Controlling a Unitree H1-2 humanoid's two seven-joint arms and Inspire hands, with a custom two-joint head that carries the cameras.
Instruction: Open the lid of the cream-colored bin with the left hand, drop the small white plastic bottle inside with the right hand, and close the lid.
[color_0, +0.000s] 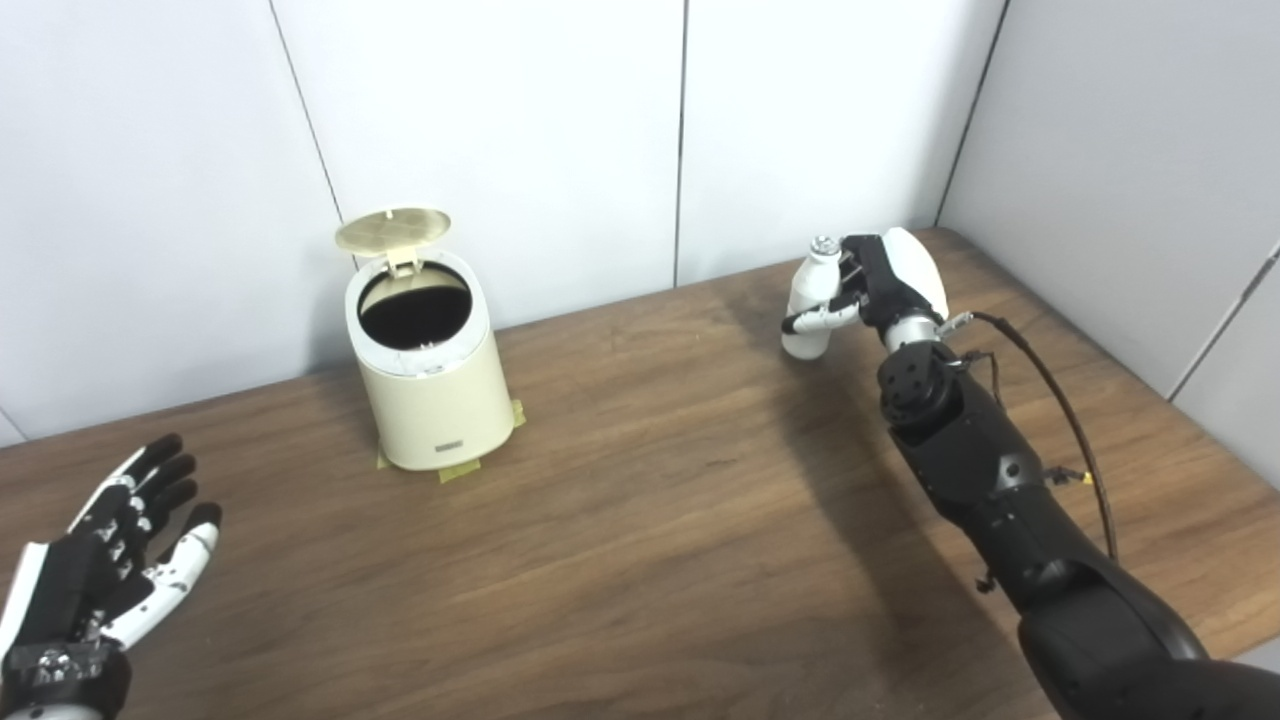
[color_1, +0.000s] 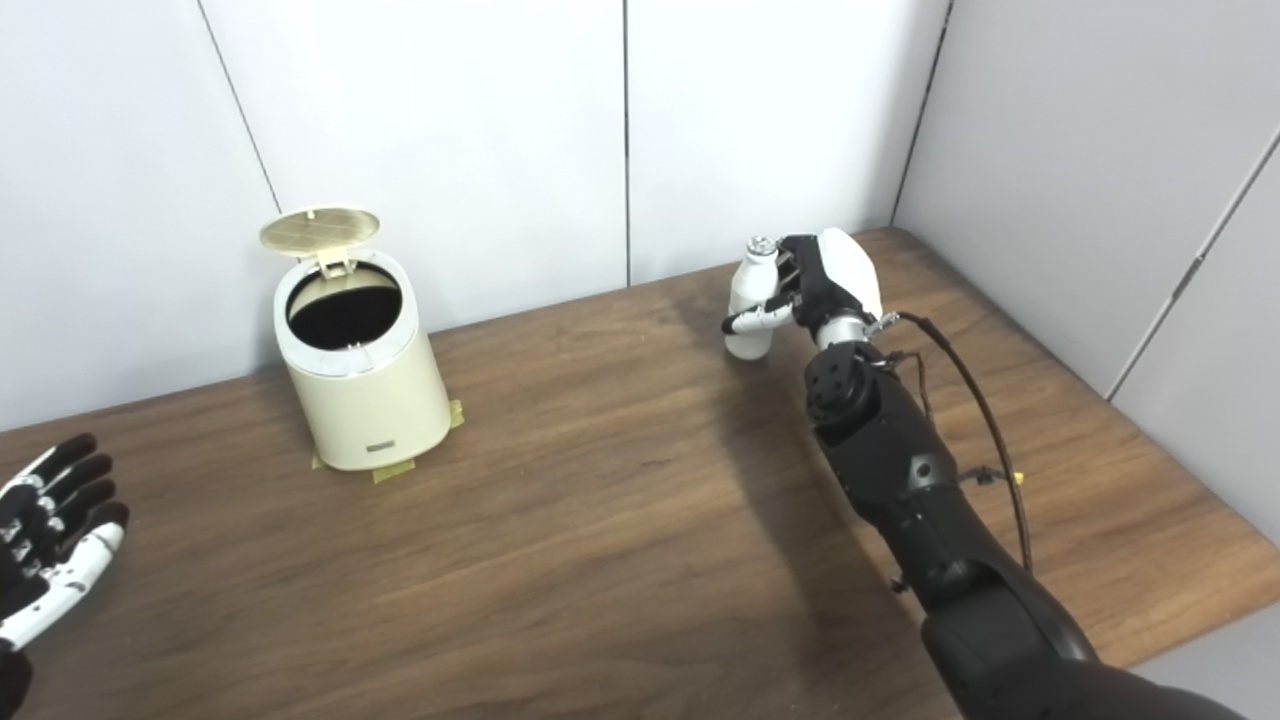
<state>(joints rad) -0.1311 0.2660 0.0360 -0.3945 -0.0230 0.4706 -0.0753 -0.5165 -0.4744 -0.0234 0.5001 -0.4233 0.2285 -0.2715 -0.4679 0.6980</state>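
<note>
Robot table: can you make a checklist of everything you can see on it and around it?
Surface: brown wooden table, bare in the middle.
Job's things: cream bin upright, lid open; white bottle in the right hand.
Clutter: yellow tape bits under the bin.
Hands: left hand open, apart from the bin; right hand shut on the bottle.
Cables: black cable along the right arm.
Surroundings: white wall panels.
</note>
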